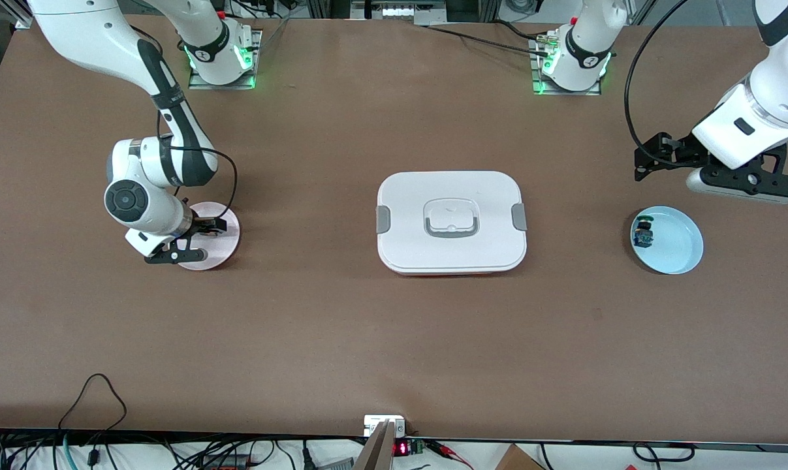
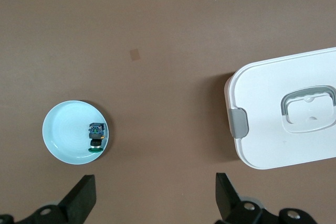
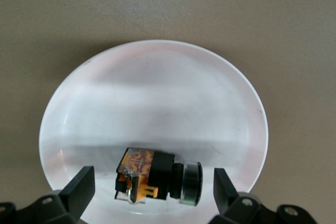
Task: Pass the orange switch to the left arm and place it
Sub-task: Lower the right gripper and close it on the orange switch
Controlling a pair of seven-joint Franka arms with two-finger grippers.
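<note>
**A:** Right wrist view first. Where's the orange switch [image 3: 143,181]?

**B:** Lying on its side on the pink plate [image 1: 222,220], low in the frame. My right gripper [image 3: 151,178] straddles it, fingers wide apart, nothing gripped.

**A:** Step?

**B:** Pre-grasp, I'd say. Next I should close on the switch body, then lift well above the box [image 1: 451,222] at mid-frame.

**A:** Left arm?

**B:** Waiting. My left gripper [image 2: 153,182] hangs spread and empty over the table [image 1: 394,339], near the blue plate [image 1: 684,251] holding the green-blue switch [image 1: 643,234].
</note>
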